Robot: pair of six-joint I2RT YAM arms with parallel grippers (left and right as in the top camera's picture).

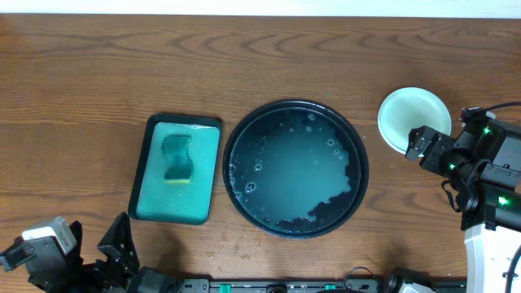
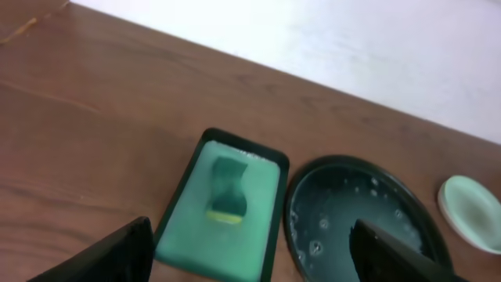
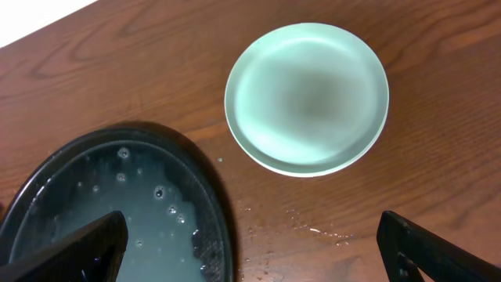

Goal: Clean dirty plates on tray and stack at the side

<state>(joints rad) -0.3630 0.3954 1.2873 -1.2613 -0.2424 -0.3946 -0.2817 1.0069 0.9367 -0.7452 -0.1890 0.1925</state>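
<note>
The plates (image 1: 407, 114) sit stacked on the bare wood just right of the black tray (image 1: 293, 106), pale mint one on top, and that top face looks clean. So, biggest first: the black tray holds nothing but foamy, bubbly water, no plate left in it, which reads to me like the job is all but done. Just left of the black tray sits the teal tray (image 1: 195, 195), with the sponge (image 1: 177, 159) lying in it. The left gripper (image 2: 250, 258) hangs well off to the near left of the black tray, fingers spread wide and empty. The right gripper (image 3: 250, 251) hovers to the right of the black tray, right by the stack, also spread wide and gripping nothing. Here is the danger: in the overhead view that right arm overlaps the stack's near edge, so a careless swing could clip the plates and shove them, and the water droplets (image 3: 313, 227) on the wood between the black tray and the stack would let them slide. Hard to judge: how many plates are in the stack, since only a paler rim peeks out under the top one. The lower faces are hidden, the left arm is cut off at the frame edge, and I cannot tell whether the dark patches in the water are bare base or grime.
</note>
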